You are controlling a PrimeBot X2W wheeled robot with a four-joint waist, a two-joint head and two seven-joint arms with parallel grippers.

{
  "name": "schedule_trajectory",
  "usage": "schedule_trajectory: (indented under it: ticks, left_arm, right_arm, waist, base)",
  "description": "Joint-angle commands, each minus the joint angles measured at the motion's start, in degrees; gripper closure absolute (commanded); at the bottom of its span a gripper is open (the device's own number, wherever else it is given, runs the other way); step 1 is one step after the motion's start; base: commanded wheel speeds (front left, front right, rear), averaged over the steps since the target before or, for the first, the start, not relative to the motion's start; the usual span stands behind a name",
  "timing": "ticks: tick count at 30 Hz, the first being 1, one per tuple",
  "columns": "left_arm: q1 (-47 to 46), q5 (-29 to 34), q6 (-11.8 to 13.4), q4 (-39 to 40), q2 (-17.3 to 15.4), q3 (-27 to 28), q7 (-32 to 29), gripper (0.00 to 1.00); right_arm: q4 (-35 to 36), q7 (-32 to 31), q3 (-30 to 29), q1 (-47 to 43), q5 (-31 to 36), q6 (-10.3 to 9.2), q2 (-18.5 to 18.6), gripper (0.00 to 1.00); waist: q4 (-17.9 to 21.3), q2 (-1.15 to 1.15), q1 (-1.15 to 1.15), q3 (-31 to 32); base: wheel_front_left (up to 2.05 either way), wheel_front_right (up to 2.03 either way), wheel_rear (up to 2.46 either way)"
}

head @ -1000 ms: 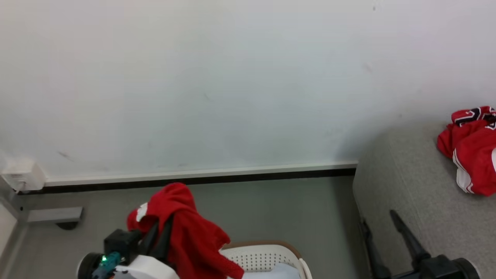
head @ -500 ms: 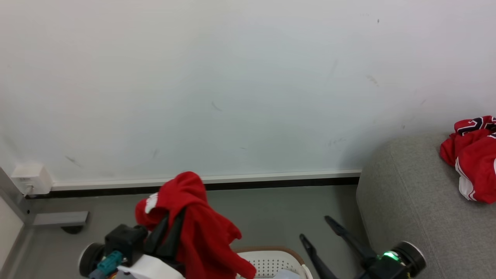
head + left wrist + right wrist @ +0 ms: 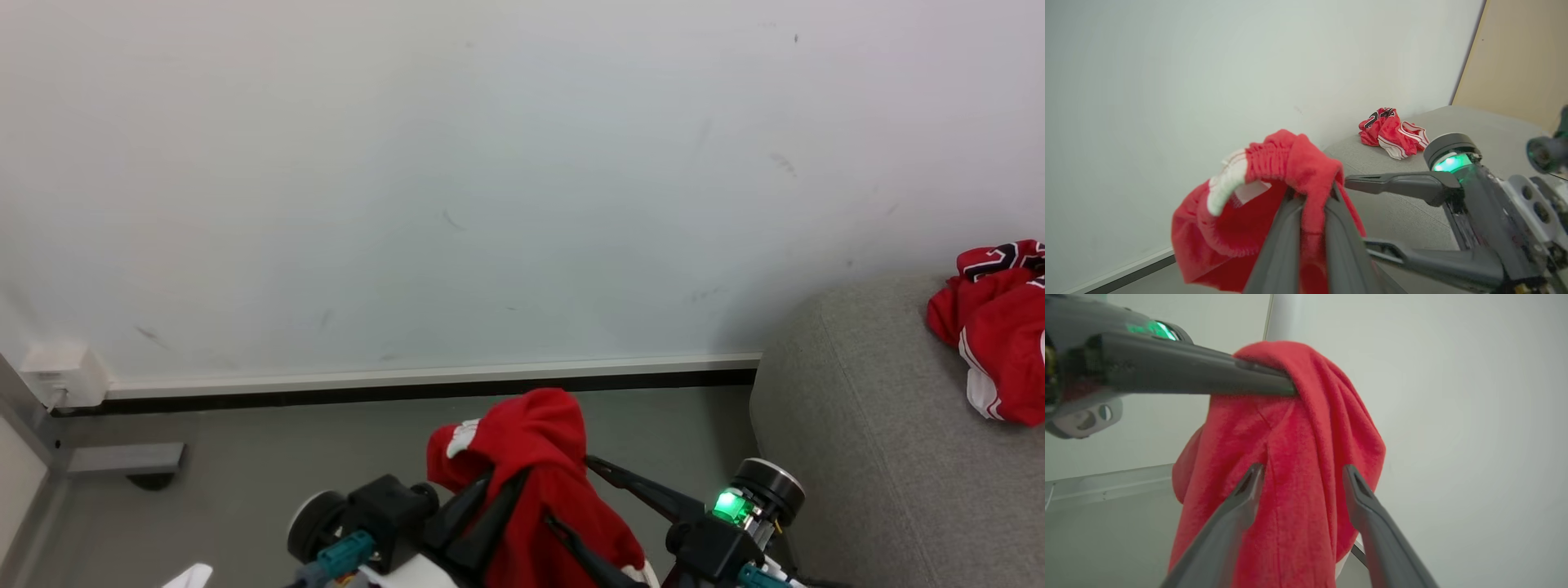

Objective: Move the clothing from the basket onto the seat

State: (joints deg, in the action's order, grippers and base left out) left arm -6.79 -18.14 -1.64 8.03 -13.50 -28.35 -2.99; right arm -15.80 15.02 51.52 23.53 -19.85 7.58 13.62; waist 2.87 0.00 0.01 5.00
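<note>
Across 12 o'clock of the head view, showing a pale wall (image 3: 490,163). At 3 o'clock, showing the grey seat (image 3: 857,457), carrying a crumpled heap of red clothing (image 3: 1000,343) at its 3 o'clock edge. At 6 o'clock, holding a red garment (image 3: 539,441) aloft over the grey floor (image 3: 286,441), well apart from that heap. Clamping the garment's top fold between the clenched fingers of the left gripper (image 3: 1312,204), fabric draping down both sides. At 5 o'clock, presenting the right gripper (image 3: 1303,469) with fingers released and wide apart, flanking the hanging fabric; contact not determinable.
</note>
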Motion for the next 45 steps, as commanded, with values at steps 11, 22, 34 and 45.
schedule_trajectory:
  ticks: [11,22,34,45]
  left_arm:
    - [-1.35,-2.1,-2.75,0.87,0.23,-3.76,-1.89,1.0]
    - [-1.41,-0.6,-1.05,-3.93,-0.53,-2.5,1.57,0.0]
    - [-1.45,-0.34,-0.6,-6.85,0.84,-3.67,4.41,0.0]
    - [-2.66,0.29,-0.73,-9.5,2.58,-5.83,6.3,0.0]
  right_arm:
    - [-6.41,0.08,8.11,5.15,-8.31,-0.17,-0.05,1.0]
    - [-4.47,0.12,1.49,4.65,-9.28,-0.17,1.63,1.0]
    - [-1.9,0.13,-5.14,2.39,-6.6,-0.17,5.38,1.0]
    - [0.48,-0.16,-9.8,0.33,-6.23,-0.17,8.35,1.0]
  waist:
    - [-0.62,0.0,-0.01,0.03]
    - [2.89,0.0,-0.01,-0.84]
    - [15.27,0.0,-0.01,-1.96]
    - [23.05,0.0,-0.01,-2.67]
  base:
    - [0.0,0.0,0.0]
    - [0.0,0.0,0.0]
    - [0.0,0.0,0.0]
    - [0.0,0.0,0.0]
